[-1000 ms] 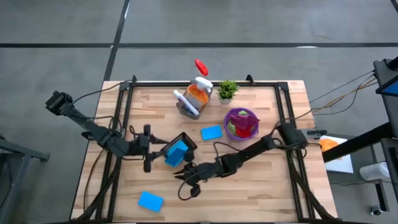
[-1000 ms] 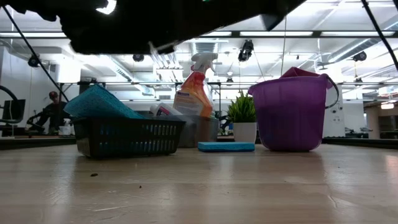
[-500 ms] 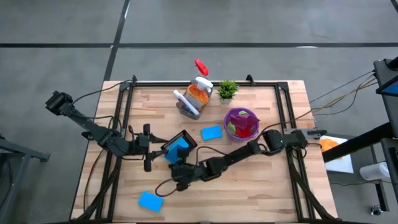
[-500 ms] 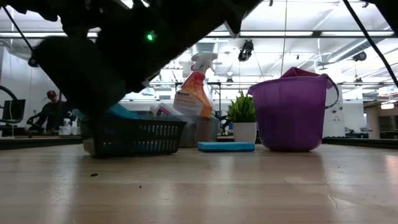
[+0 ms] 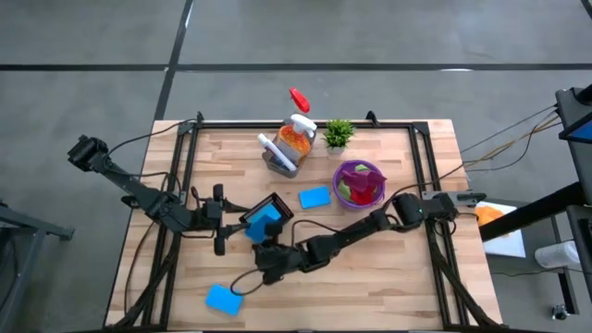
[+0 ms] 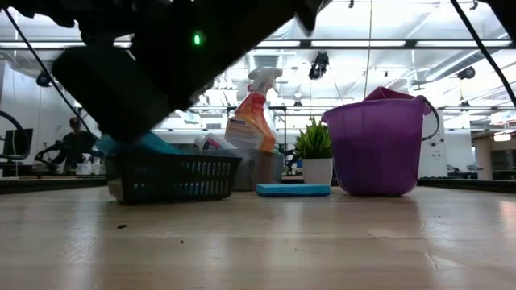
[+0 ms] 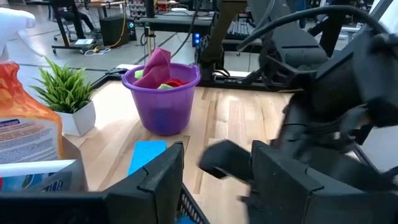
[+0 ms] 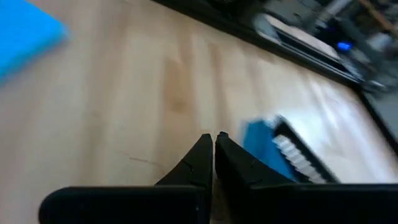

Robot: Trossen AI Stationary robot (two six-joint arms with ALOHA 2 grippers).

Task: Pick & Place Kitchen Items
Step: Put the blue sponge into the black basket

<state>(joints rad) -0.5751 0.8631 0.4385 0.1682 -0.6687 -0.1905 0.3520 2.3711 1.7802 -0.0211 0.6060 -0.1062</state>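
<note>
A black mesh basket (image 5: 274, 209) holds a blue sponge (image 5: 263, 225) at the table's middle left. My left gripper (image 5: 231, 222) is open at the basket's left side; whether it touches the basket I cannot tell. My right gripper (image 5: 256, 246) is shut and empty, low over the table, at the basket's near side, by the sponge in it. A second blue sponge (image 5: 224, 298) lies flat near the front left. A third blue sponge (image 5: 314, 197) lies flat at mid-table. The right wrist view shows the shut fingertips (image 8: 214, 138) over bare wood, with a blue sponge (image 8: 25, 31) ahead.
A purple bucket (image 5: 359, 183) holds magenta, red and green cloths. A grey holder (image 5: 280, 159) with an orange spray bottle (image 5: 296, 137) and a white bottle stands at the far edge, beside a small potted plant (image 5: 339, 133). Bare wood lies at the front right.
My right gripper has gone down toward the blue sponge in the basket, and is still moving. The basket has shifted and the sponge in it has been pushed down; my left arm and the other sponges have kept still.
</note>
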